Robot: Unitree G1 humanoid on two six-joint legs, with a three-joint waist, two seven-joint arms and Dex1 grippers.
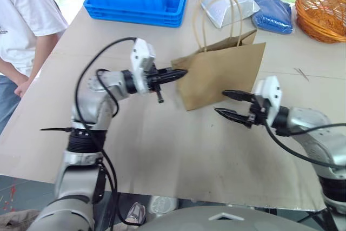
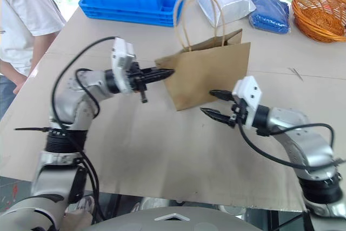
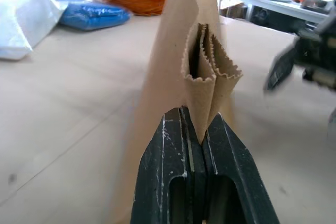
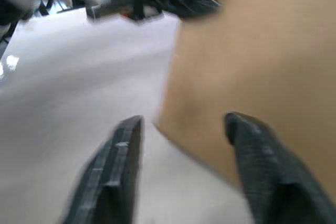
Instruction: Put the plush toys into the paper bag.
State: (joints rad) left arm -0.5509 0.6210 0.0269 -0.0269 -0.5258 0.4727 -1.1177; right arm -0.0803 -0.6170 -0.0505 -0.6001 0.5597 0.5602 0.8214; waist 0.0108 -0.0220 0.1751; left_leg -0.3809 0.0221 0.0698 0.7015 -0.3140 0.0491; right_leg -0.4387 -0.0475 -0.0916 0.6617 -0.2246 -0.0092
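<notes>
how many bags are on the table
3: a brown kraft paper bag standing mid-table, a white plastic bag and a blue bag lying at the far edge. More could sit beyond the frame.

Left tool point(image 3: 202, 135) pinching paper bag point(image 3: 178, 66) edge

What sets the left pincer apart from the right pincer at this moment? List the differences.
The left pincer is shut on the paper bag, pinching its side edge; the right pincer is open and holds nothing. The left pincer touches the bag at its upper corner; the right pincer sits in front of the bag's lower part, apart from it. The left points toward the robot's right; the right points toward its left. Both have two black fingers and hang above the table.
</notes>
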